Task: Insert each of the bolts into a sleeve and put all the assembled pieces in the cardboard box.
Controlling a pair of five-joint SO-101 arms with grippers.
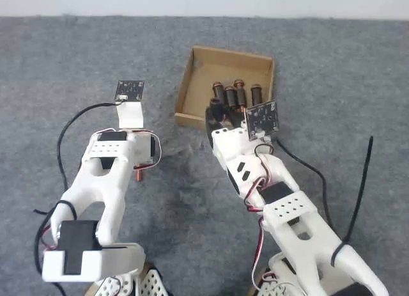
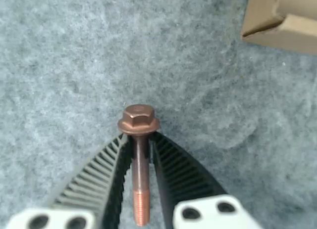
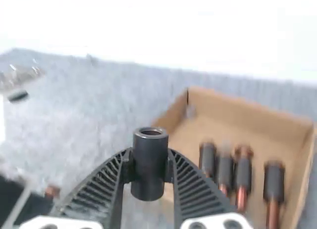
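My left gripper (image 2: pixel 140 140) is shut on a copper bolt (image 2: pixel 140 160), gripped by the shank with its hex head past the fingertips, over the grey felt. From above, the bolt's tip (image 1: pixel 138 176) pokes out under the left arm. My right gripper (image 3: pixel 149 165) is shut on a black sleeve (image 3: pixel 149 162), held upright with its bore open, at the near edge of the cardboard box (image 1: pixel 193 71). From above the sleeve (image 1: pixel 215 109) sits at that box wall. Several assembled pieces (image 1: pixel 235 94) lie side by side in the box (image 3: pixel 297 140).
Grey felt covers the table (image 1: pixel 319 72). A corner of the cardboard box (image 2: pixel 282 19) appears in the left wrist view. Black cables (image 1: pixel 358 194) trail beside the right arm and another cable (image 1: pixel 70 130) loops by the left arm.
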